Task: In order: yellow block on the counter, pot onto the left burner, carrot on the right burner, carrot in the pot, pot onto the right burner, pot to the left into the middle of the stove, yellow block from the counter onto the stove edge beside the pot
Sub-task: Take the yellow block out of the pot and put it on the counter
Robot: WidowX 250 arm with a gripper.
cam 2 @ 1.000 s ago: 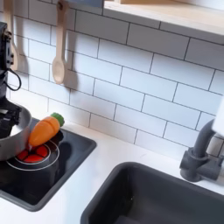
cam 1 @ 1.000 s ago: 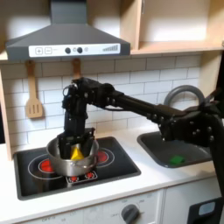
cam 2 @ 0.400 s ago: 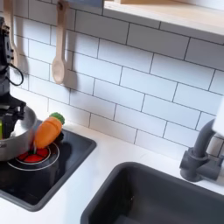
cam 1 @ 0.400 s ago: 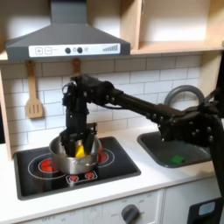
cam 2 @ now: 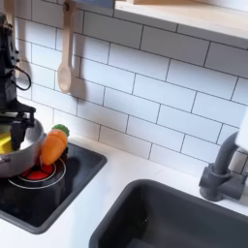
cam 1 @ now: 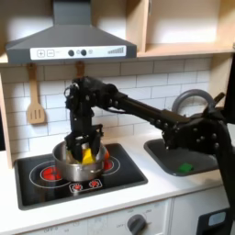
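Yellow block (cam 1: 86,156) sits pinched in the gripper (cam 1: 84,152) fingers inside the steel pot (cam 1: 75,165) on the stove (cam 1: 119,179); a loose grip could drop it back down, or nudge the carrot (cam 2: 51,145) leaning there.

Pot (cam 1: 76,162) in the middle of the stove (cam 1: 128,170), between the two burners. Block (cam 1: 88,156) inside the pot, between the jaws of the gripper (cam 1: 85,149). Carrot (cam 2: 52,146) just right of the pot in the second exterior view, over the burner (cam 2: 37,172). Sink (cam 1: 179,156) right of the stove in the first exterior view, set in the counter (cam 1: 174,186).
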